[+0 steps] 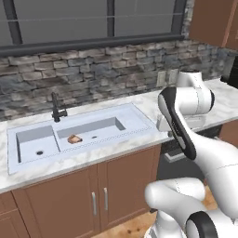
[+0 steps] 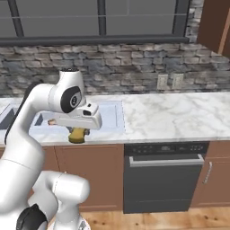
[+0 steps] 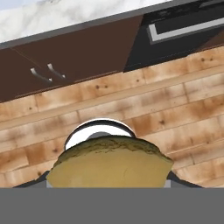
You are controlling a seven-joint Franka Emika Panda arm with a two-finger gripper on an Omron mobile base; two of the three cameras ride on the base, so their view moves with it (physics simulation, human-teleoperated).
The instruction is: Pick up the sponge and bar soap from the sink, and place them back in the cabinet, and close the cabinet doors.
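Gripper [image 2: 78, 133] clamped on the sponge [image 2: 77, 134], yellow block with olive face hanging below the hand, out in front of the counter edge, clear of any surface. In the hand view the sponge [image 3: 109, 164] sits right at the fingertips, wood floor [image 3: 131, 100] far beneath it, base cabinets [image 3: 65, 57] and dishwasher [image 3: 183, 30] off beyond. Bar soap [image 1: 74, 138] lies behind the gripper and lower, on the bottom of the sink's [image 1: 135, 116] larger basin, close to the divider wall; the drain is just beside it. Black faucet [image 1: 56, 109] stands at the sink's rear rim, further back from the gripper. A brown wall cabinet [image 2: 215, 27] hangs high up, well apart from the gripper on the far side of the marble counter [image 2: 179, 114]; whether its doors are open I cannot tell.
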